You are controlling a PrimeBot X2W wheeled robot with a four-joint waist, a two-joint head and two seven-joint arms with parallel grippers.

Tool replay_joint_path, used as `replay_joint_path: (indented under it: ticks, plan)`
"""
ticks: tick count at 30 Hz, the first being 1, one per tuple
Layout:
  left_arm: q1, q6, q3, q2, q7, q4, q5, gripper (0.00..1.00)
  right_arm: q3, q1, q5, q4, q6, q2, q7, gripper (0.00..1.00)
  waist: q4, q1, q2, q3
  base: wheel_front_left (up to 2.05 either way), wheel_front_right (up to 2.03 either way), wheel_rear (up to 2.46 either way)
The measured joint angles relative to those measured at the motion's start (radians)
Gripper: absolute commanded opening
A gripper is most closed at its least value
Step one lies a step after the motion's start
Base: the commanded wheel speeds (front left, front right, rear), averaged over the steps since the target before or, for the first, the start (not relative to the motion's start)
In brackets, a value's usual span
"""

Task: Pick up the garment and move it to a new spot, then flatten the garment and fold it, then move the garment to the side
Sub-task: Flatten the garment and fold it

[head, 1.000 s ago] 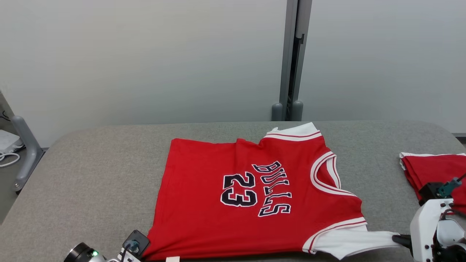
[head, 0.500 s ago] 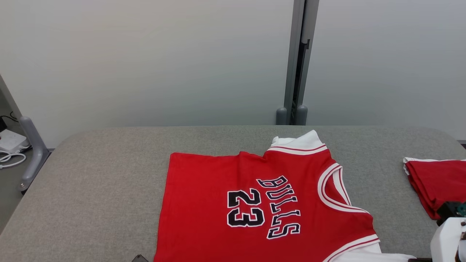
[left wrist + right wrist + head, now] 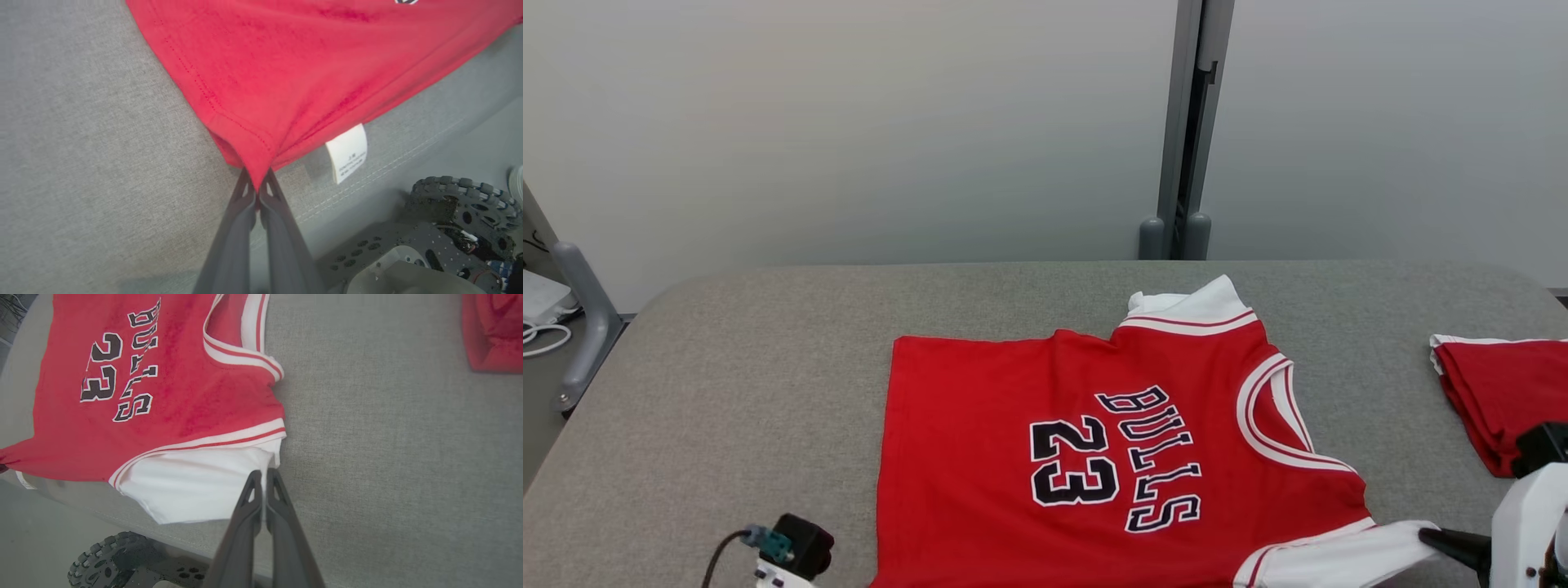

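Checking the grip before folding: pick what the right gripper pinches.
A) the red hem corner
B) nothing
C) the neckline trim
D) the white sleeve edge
D: the right gripper is shut on the white sleeve of the jersey.

Grey fabric table [image 3: 727,343]; pale wall panels [image 3: 849,122] behind; grey vertical post [image 3: 1180,122] between.

We see what looks like robot test lab: padded grey fabric worktable [image 3: 727,343], bare pale partition panels [image 3: 849,122] joined by grey metal post [image 3: 1188,122], white cable [image 3: 543,331] on floor at left, studded robot wheel [image 3: 449,182] below table edge.
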Motion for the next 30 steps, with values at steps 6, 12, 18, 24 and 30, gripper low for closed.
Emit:
replay_joint_path:
  ticks: [6, 12, 18, 24, 30]
  plan:
    - [-0.019, 0.019, 0.062, 0.059, 0.096, -0.097, -0.108, 0.00, -0.050, -0.041, -0.042, -0.029, 0.000, 0.021, -0.032, 0.00, -0.006, 0.0000, 0.0000, 0.032, 0.00, 0.00, 0.00]
    - [-0.062, 0.027, 0.082, 0.077, 0.195, -0.120, -0.172, 0.00, -0.086, -0.094, -0.090, -0.013, 0.000, 0.066, -0.052, 0.00, -0.004, 0.0000, 0.0000, 0.067, 0.00, 0.00, 0.00]
    - [-0.133, 0.016, 0.089, 0.047, 0.261, -0.069, -0.207, 0.00, -0.099, -0.160, -0.148, 0.033, 0.000, 0.120, -0.056, 0.00, -0.003, 0.0000, 0.0000, 0.107, 0.00, 0.00, 0.00]
    - [-0.205, -0.003, 0.089, 0.006, 0.295, 0.015, -0.216, 0.00, -0.097, -0.227, -0.191, 0.090, 0.000, 0.178, -0.072, 0.00, -0.009, 0.0000, 0.0000, 0.138, 0.00, 0.00, 0.00]
    - [-0.277, -0.021, 0.084, -0.031, 0.304, 0.112, -0.207, 0.00, -0.072, -0.289, -0.220, 0.140, 0.000, 0.222, -0.085, 0.00, -0.018, 0.0000, 0.0000, 0.175, 0.00, 0.00, 0.00]
